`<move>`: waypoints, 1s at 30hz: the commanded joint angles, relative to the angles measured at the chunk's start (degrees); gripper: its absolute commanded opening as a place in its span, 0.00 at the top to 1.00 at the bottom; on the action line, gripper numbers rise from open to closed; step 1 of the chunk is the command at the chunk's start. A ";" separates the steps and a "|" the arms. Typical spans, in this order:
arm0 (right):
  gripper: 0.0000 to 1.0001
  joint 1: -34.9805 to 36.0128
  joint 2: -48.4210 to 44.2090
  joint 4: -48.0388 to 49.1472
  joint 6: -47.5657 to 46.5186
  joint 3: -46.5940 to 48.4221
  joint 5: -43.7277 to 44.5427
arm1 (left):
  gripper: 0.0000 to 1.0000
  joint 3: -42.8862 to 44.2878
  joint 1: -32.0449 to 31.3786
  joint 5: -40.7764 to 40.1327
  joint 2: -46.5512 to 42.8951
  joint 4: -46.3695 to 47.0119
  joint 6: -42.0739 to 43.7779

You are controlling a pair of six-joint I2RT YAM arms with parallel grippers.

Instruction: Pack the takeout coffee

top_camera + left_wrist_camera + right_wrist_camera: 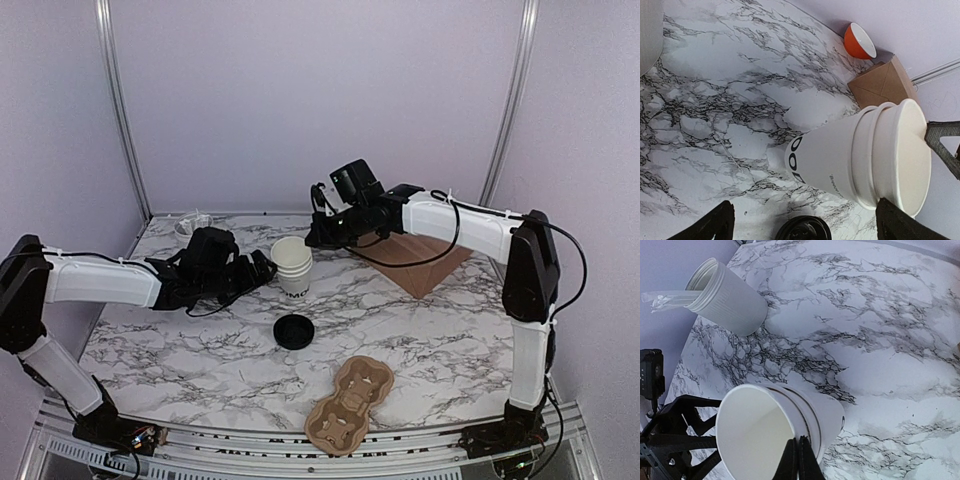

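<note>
Three cups (293,265), it seems, nested upright, mouths up; right gripper (317,238) pinches top rim, left gripper (266,270) gapes

In the left wrist view the round black plastic lid (803,230) is cut by the bottom edge; the ribbed white canister (649,35) is cut at the left; the white paper cup (840,160) shows only part of its black lettering; overhead, the left arm (100,282) mostly hides the canister.

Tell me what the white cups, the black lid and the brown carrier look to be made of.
White cups: paper with a matte finish, going by the thin rolled rims and the lettering printed on the side. Black lid: probably plastic, smooth with a moulded ring. Brown carrier: apparently moulded pulp, dull and fibrous-looking with pressed hollows.
</note>
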 commanded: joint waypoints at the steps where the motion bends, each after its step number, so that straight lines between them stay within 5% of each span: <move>1: 1.00 0.53 -2.16 2.78 0.95 0.14 -1.22 | 0.01 0.09 0.40 -0.54 2.14 1.17 -0.61; 30: 1.00 -0.33 -4.60 -0.56 -0.72 4.92 1.81 | 0.01 0.47 0.49 -4.51 -3.93 -7.04 4.25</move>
